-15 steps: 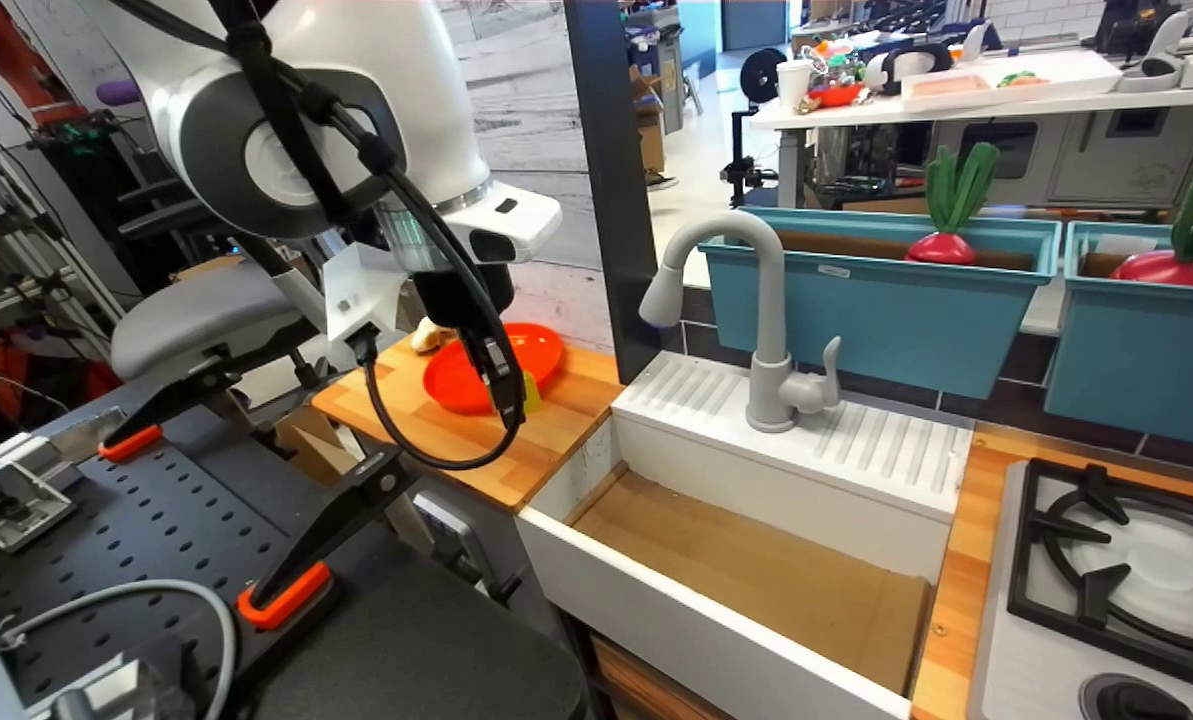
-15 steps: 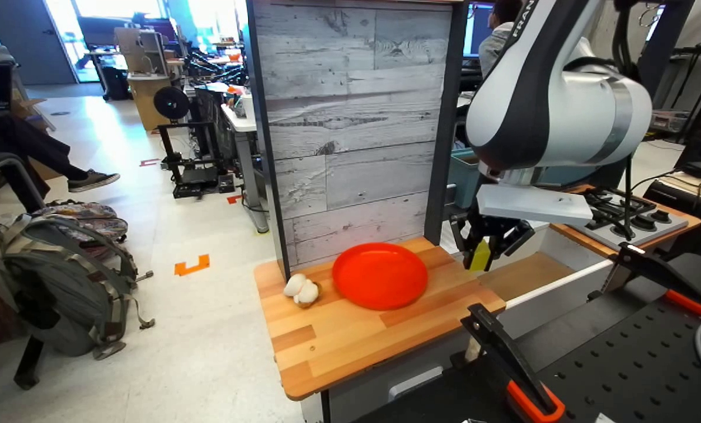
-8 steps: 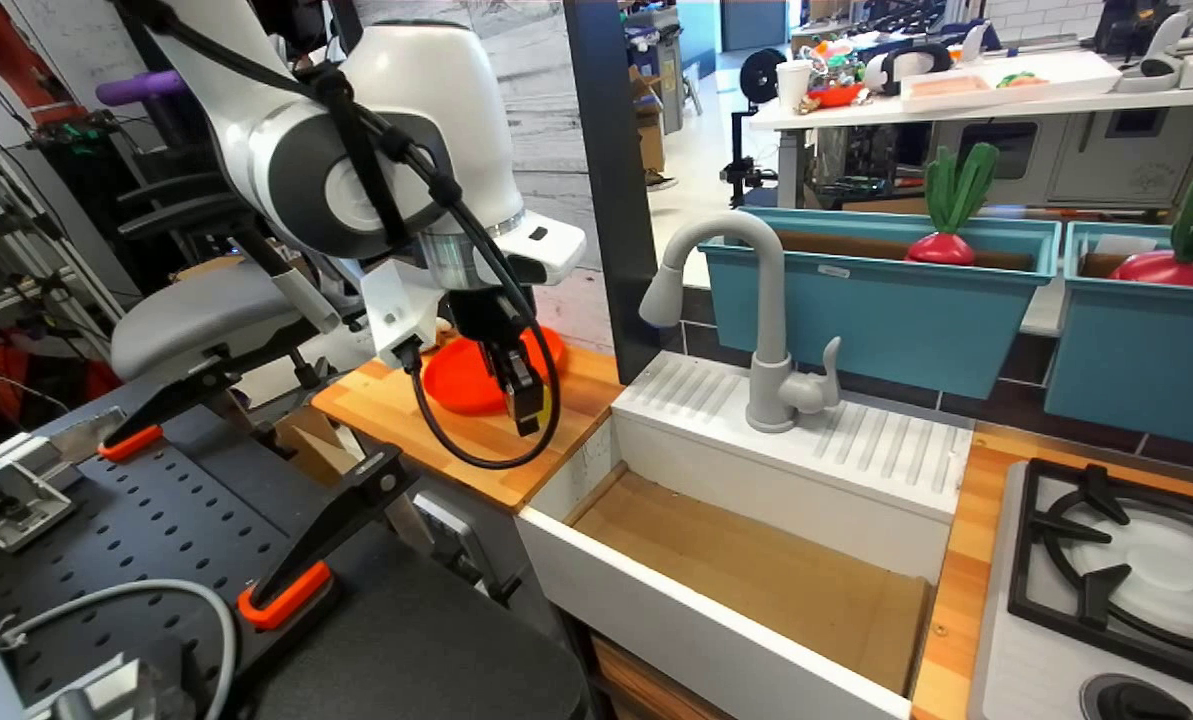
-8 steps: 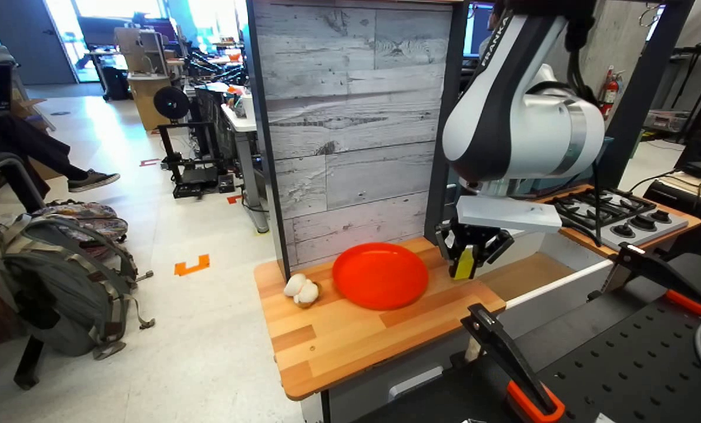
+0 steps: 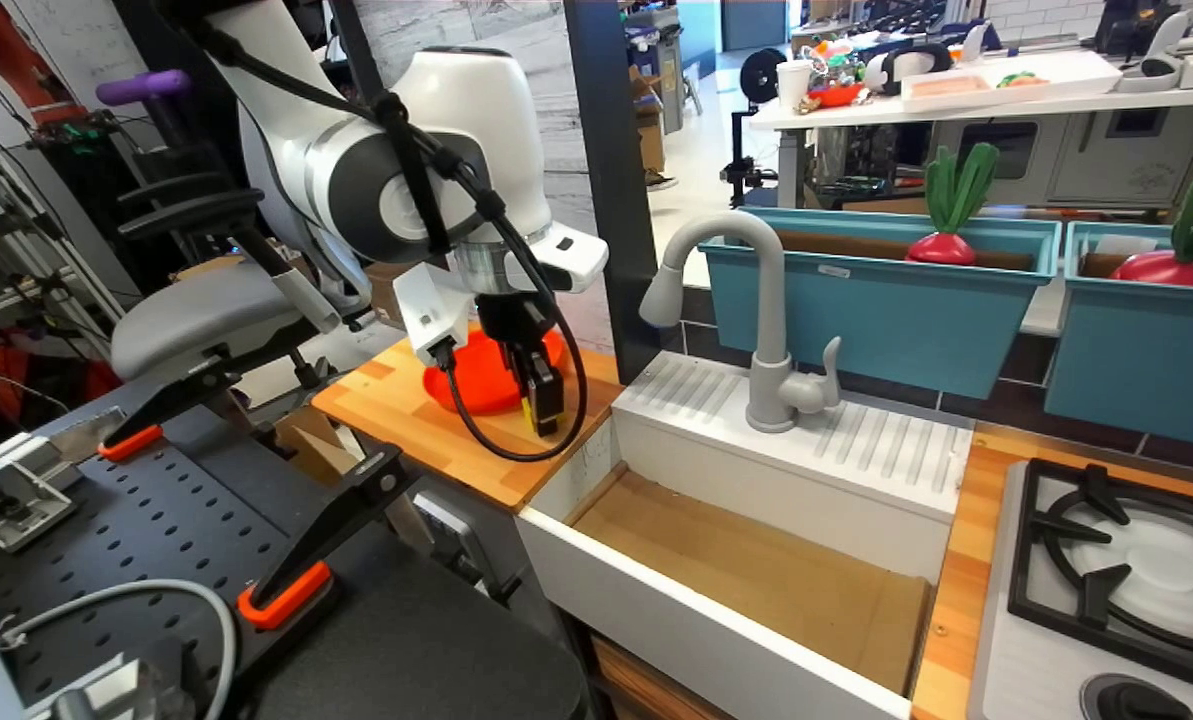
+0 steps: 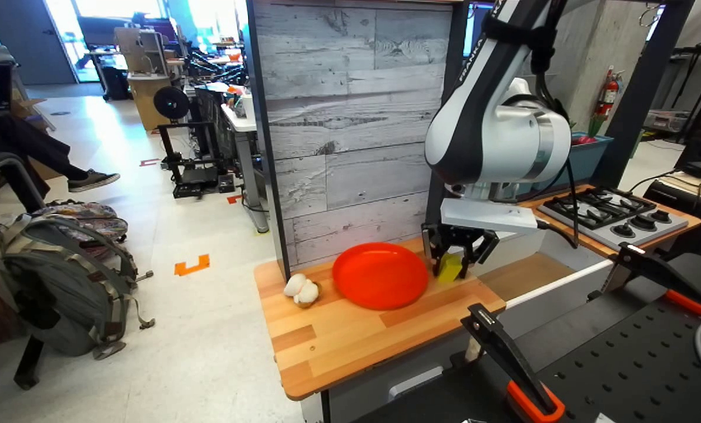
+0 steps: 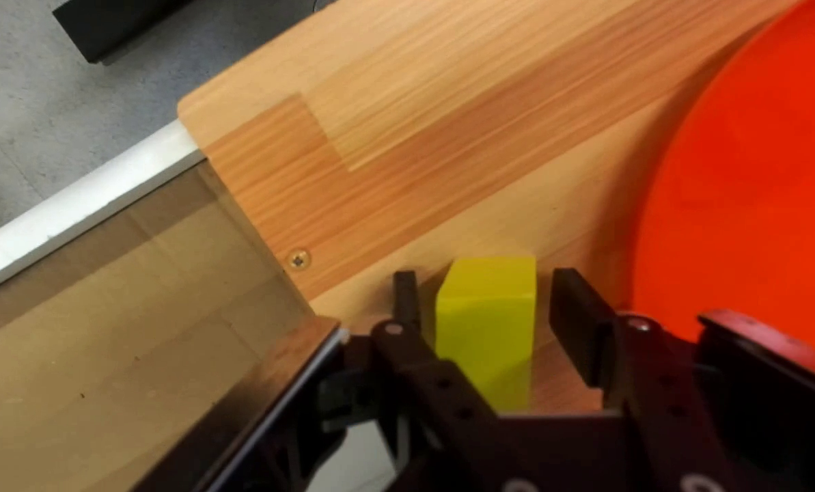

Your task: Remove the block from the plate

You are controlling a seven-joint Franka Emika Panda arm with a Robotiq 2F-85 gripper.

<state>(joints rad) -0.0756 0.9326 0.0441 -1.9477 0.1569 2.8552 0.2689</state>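
Note:
The yellow block [image 6: 449,268] stands on the wooden countertop just beside the plate and apart from it. It also shows in the wrist view [image 7: 486,328]. The red-orange plate [image 6: 379,276] lies on the countertop with nothing on it; part of it shows in the wrist view [image 7: 749,178]. My gripper [image 7: 486,290] is low over the countertop with one finger on each side of the block. A narrow gap shows between the block and each finger, so it is open. In an exterior view, the gripper [image 5: 544,422] hides most of the block.
The white sink [image 5: 716,640] with a grey faucet [image 5: 771,320] adjoins the countertop close to the block. A white mushroom-like object [image 6: 301,290] sits left of the plate. A wood-patterned panel [image 6: 356,129] and dark post [image 5: 616,180] stand behind. Black clamps [image 6: 509,358] stand in front.
My gripper has moved down with the block, from over the sink side toward the plate, until the block reached the countertop. The fingers have parted from the block. The plate has not moved.

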